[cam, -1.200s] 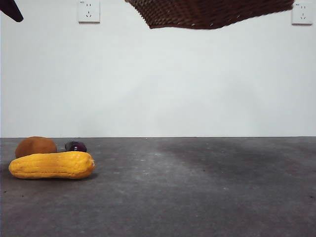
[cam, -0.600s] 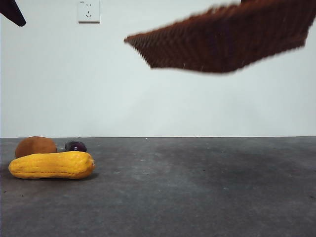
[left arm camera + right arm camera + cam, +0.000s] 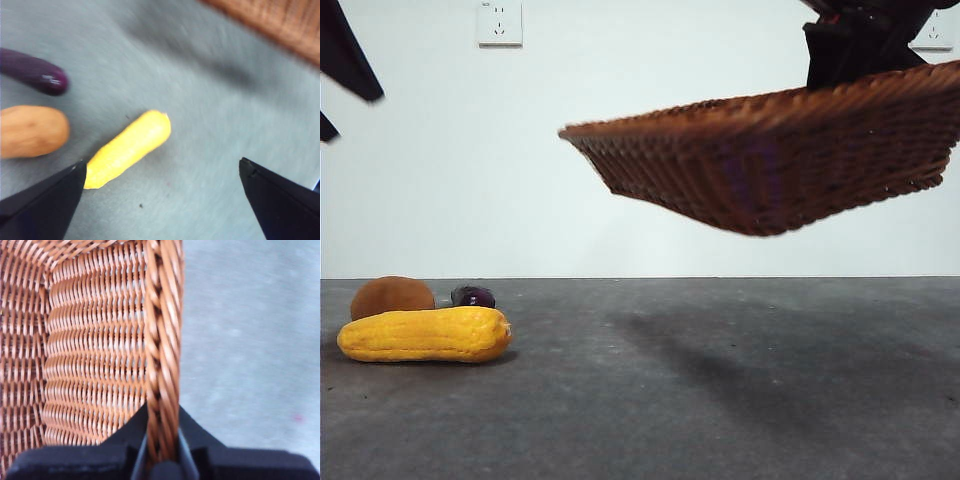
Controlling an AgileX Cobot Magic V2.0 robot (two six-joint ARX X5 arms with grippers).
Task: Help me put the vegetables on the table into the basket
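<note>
Progress: none of the three vegetables is in the basket (image 3: 770, 160) yet. The yellow cob (image 3: 425, 334) lies on the desk (image 3: 720, 400) at the left of the front view, with the orange-brown lump (image 3: 392, 296) and the small purple piece (image 3: 473, 296) just behind it. All three rest close together, well apart from the basket.

Basket: held in the air, above the right half of the desk, tilted so that its left end hangs lower than the gripped end. It casts a soft shadow on the desk below. The right gripper (image 3: 162, 460) has its jaws clamped on the braided rim (image 3: 162, 340), one jaw inside the wall and one outside. The basket interior appears empty, though only part of it shows.

Left gripper (image 3: 160, 170): jaws spread wide, holding nothing, poised above the cob (image 3: 127, 148). The wrist view is blurred, so its height over the cob is uncertain.

Change over the last second: the basket has come down from the top edge of the front view and is now mostly visible, with the right arm showing above it. The vegetables have not moved.

Remaining: set the basket down, then load all three pieces.
</note>
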